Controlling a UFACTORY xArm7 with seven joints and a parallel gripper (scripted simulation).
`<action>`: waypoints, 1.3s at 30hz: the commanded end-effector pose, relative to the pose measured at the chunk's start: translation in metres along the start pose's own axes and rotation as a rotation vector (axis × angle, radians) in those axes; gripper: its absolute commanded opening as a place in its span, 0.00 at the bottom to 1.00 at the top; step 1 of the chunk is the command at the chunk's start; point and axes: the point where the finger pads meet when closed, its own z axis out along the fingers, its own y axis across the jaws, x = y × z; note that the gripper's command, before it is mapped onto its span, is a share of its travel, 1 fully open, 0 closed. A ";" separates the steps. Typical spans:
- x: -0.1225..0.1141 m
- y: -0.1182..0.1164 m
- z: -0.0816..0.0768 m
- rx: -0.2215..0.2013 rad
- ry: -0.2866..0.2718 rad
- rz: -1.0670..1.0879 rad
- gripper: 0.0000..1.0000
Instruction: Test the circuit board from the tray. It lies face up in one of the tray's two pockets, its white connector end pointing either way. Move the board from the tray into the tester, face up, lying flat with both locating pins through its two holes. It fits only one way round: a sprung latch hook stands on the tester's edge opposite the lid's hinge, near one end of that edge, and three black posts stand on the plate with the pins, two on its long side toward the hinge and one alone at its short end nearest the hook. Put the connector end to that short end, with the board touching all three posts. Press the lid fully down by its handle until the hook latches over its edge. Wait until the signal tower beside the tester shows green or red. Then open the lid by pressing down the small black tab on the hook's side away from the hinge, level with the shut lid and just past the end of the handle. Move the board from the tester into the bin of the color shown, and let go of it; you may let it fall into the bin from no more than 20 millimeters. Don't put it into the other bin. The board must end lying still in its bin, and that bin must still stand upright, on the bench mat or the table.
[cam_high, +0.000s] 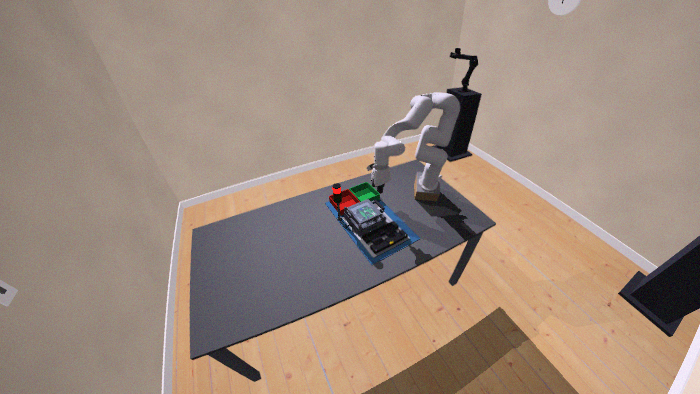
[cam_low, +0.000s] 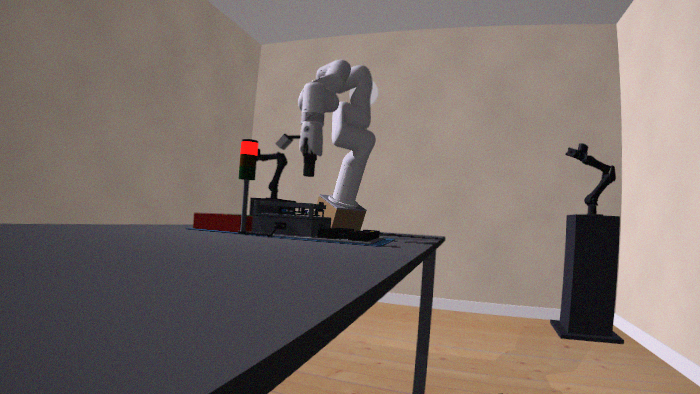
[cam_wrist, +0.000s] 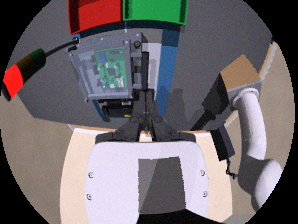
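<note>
My gripper (cam_high: 380, 190) (cam_low: 309, 175) (cam_wrist: 145, 99) is shut and empty, pointing down high above the bench, beside the tester in the wrist view. The tester (cam_low: 290, 226) has its clear lid (cam_wrist: 88, 75) down flat. The green circuit board (cam_high: 366, 212) (cam_wrist: 111, 72) shows through the lid, inside the tester. The signal tower (cam_high: 337, 190) (cam_low: 249, 148) (cam_wrist: 14, 80) is lit red. The red bin (cam_low: 220, 221) (cam_wrist: 96, 24) and the green bin (cam_high: 365, 192) (cam_wrist: 155, 21) stand side by side past the tester. The latch hook and release tab are too small to tell.
The black tray (cam_low: 372, 235) lies at the tester's other end from the bins, partly hidden by the gripper in the wrist view. A blue mat (cam_wrist: 171, 55) lies under the fixtures. The tower's thin pole (cam_low: 245, 205) rises close beside the tester. The arm's base stands on a wooden block (cam_high: 426, 194).
</note>
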 end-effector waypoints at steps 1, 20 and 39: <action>0.000 -0.001 -0.003 0.003 0.001 0.000 0.00; 0.000 -0.001 -0.003 0.003 0.001 0.084 0.00; 0.000 -0.001 -0.003 0.003 0.000 0.607 0.00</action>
